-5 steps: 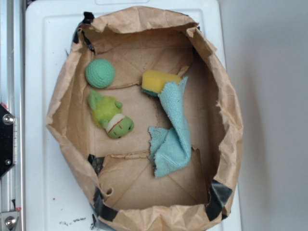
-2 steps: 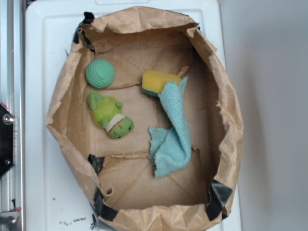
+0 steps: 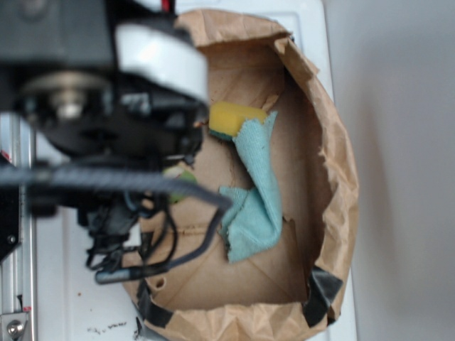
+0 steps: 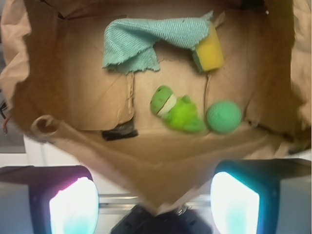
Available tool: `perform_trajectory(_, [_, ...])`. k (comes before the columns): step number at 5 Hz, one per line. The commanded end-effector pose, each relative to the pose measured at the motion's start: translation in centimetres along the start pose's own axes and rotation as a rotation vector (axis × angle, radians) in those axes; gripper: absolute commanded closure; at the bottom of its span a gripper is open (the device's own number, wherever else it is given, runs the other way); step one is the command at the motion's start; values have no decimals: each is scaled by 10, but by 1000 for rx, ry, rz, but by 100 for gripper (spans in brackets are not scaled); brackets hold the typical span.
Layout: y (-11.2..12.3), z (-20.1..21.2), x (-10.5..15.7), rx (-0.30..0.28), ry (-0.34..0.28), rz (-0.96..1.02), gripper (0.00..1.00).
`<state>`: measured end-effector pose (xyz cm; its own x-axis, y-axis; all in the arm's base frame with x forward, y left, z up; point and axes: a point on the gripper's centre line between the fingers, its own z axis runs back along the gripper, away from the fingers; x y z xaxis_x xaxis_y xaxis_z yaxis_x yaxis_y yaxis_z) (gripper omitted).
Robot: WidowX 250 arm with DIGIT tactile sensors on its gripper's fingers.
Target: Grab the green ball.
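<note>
The green ball [image 4: 224,117], teal and knitted, lies on the floor of the brown paper bag [image 4: 146,156] in the wrist view, just right of a lime-green plush toy [image 4: 178,109]. My gripper [image 4: 155,204] is open, its two lit pads wide apart with nothing held. It hovers high over the bag's near rim, short of the ball. In the exterior view my blurred arm [image 3: 106,121] covers the bag's left side and hides the ball.
A yellow sponge [image 3: 234,119] and a light blue cloth [image 3: 252,192] lie in the bag's right half. The bag's crumpled walls [image 3: 341,177] stand up all round. The bag sits on a white surface [image 3: 50,284], with a metal rail [image 3: 14,284] along the left.
My arm has swung into the exterior view from the left. It now covers the ball and most of the plush toy. The objects in the bag have not moved.
</note>
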<state>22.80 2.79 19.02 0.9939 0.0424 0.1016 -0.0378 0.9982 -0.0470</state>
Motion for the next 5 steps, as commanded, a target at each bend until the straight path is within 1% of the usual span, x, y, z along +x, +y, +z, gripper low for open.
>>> perform_trajectory(1, [44, -7, 35, 40, -103, -123, 0])
perform_trajectory(2, [49, -28, 32, 67, -102, -191, 0])
perform_trajectory(3, [45, -51, 30, 68, -83, -254, 0])
perform_trajectory(4, [40, -66, 29, 93, -61, -273, 0])
perform_trajectory(5, [44, -80, 29, 128, -41, -280, 0])
